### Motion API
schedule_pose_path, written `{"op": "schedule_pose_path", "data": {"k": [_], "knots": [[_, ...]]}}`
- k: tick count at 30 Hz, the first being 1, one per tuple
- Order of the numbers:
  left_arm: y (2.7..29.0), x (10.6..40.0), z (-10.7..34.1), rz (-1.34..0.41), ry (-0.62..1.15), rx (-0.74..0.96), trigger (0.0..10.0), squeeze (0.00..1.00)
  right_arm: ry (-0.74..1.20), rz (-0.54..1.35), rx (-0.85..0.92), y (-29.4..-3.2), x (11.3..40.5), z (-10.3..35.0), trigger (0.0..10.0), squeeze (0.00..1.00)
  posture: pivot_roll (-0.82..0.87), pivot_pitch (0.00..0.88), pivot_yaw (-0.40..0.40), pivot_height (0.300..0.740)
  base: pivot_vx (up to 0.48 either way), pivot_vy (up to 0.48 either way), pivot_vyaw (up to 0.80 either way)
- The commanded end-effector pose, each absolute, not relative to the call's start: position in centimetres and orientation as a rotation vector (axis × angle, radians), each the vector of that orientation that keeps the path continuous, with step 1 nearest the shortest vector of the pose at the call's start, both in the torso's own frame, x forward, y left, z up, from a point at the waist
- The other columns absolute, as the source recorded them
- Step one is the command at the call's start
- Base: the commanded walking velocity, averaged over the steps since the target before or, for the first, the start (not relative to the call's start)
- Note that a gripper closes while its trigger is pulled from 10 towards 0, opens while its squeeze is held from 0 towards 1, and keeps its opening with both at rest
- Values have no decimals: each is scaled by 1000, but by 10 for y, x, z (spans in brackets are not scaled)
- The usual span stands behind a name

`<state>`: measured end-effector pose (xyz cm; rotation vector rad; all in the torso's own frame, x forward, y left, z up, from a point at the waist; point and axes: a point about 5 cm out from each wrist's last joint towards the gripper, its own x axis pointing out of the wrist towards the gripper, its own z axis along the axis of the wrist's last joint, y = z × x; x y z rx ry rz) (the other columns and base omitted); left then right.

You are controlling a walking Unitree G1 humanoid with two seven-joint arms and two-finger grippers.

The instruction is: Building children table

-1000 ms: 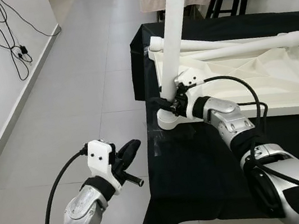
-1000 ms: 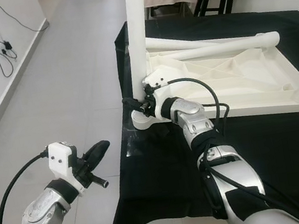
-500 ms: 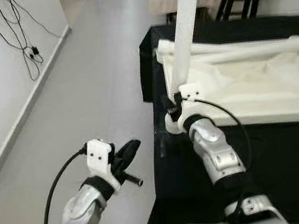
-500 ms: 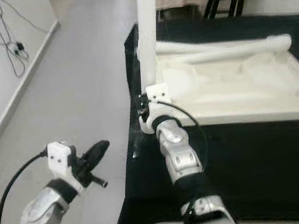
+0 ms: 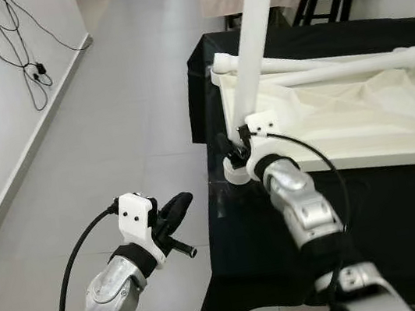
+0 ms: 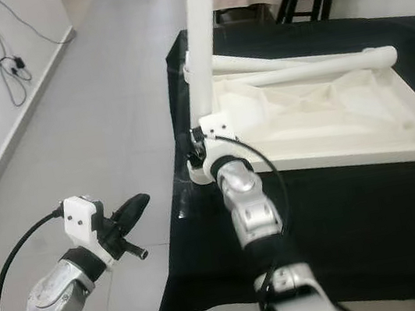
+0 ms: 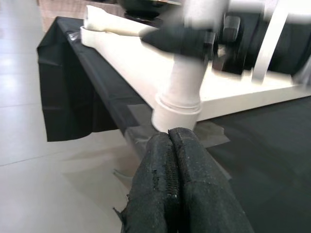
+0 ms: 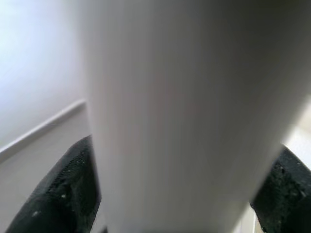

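Left eye view is showing the white plastic children's table top (image 5: 343, 114) lying upside down on a bench draped in black cloth (image 5: 403, 195), with one round white plastic table leg (image 5: 252, 38) standing upright in the corner socket nearest the bench's left edge and two more white legs (image 5: 336, 68) lying across the underside. The right gripper (image 5: 231, 145) is reaching to the base of the upright leg, and the right wrist view is showing what the head cameras are not: its black fingers (image 8: 58, 194) are sitting on either side of the leg, clasping it. The left gripper (image 5: 176, 205) is hovering over the grey tiled floor (image 5: 110, 139) just beside the bench, and the left wrist view is showing its two fingers (image 7: 165, 194) pressed together, holding nothing, pointing at the socket.
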<state>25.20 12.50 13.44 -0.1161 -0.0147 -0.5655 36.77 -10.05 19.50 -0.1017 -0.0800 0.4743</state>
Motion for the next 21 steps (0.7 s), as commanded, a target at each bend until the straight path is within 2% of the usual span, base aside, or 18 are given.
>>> {"op": "schedule_pose_path", "data": {"k": [1,2,3,8,10,13,14,15,16,21], "knots": [[124,251,131,-567,3,-123,10000,0,-90,598,-102,-92,366,194,10000,0,41,104,-58,740,0,0,0],[124,251,131,-567,3,-123,10000,0,-90,598,-102,-92,366,194,10000,0,41,104,-58,740,0,0,0],[124,251,131,-568,3,-126,10000,0,-107,793,-110,-95,370,202,10000,0,43,103,-60,740,0,0,0],[123,250,131,-570,3,-128,10000,0,-86,930,-139,-100,374,202,10000,0,48,103,-62,740,0,0,0],[123,250,131,-568,4,-124,10000,0,-3,1021,-124,-101,377,196,10000,0,58,102,-63,740,0,0,0],[123,250,131,-567,4,-124,10000,0,20,1046,-116,-101,377,195,10000,0,58,102,-63,740,0,0,0],[123,250,131,-567,5,-123,10000,0,37,1069,-104,-101,377,194,2314,0,64,103,-65,740,0,0,0],[123,250,131,-567,5,-123,10000,0,37,1069,-104,-101,377,194,2314,0,64,103,-65,740,0,0,0],[123,249,131,-566,6,-121,10000,0,48,1078,-92,-101,378,193,0,0,64,103,-65,740,0,0,0],[124,248,130,-566,7,-118,10000,0,52,1093,-90,-109,382,192,0,0,68,107,-61,740,0,0,0]]}}
